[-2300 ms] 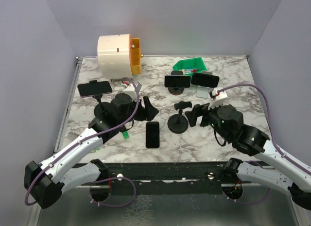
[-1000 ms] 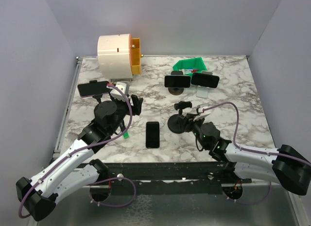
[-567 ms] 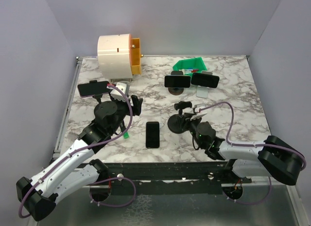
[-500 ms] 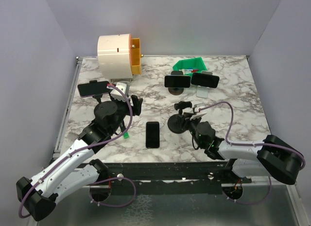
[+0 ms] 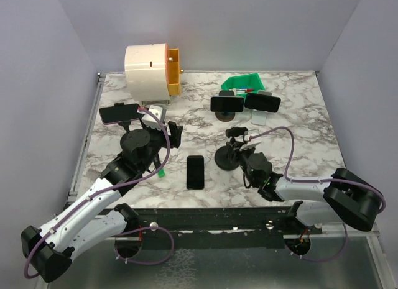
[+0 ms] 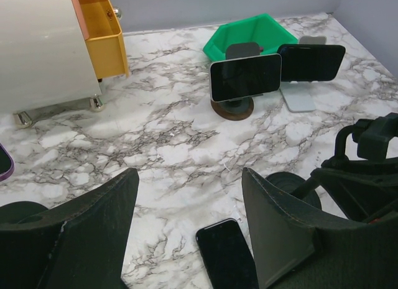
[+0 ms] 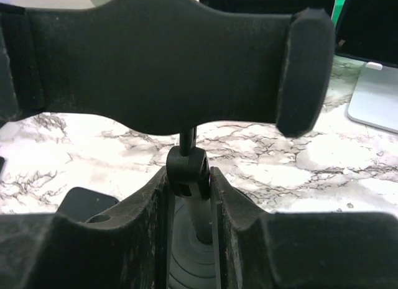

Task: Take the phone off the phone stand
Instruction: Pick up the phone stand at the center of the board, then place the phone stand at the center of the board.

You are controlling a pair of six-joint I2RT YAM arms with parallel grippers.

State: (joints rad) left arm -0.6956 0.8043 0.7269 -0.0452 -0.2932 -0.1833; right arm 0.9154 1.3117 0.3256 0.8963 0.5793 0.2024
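your right gripper (image 7: 188, 183) is down at the phone stand (image 5: 226, 156) — its fingers (image 7: 249, 230) press on the stem's joint from both sides, clamped on it just below the cradle (image 7: 161, 65). that cradle is empty, with nothing between its side arms.

the phone (image 5: 195, 171) lies flat on the marble table (image 5: 305, 155), dark face up, just left of the stand's round base and not touching it.

your left gripper (image 6: 188, 189) hovers above the table with its fingers (image 6: 93, 236) spread wide and nothing held between them. in its wrist view the top end of the phone shows low in the gap, down on the marble.

further back, two mounted phones (image 5: 227, 104) sit sideways on their own stands, close beside a green bin (image 5: 244, 84). a third mounted phone (image 5: 120, 113) stands at the left — beyond your left arm. a white drawer unit (image 5: 146, 70) with an orange drawer sits in the far left corner.
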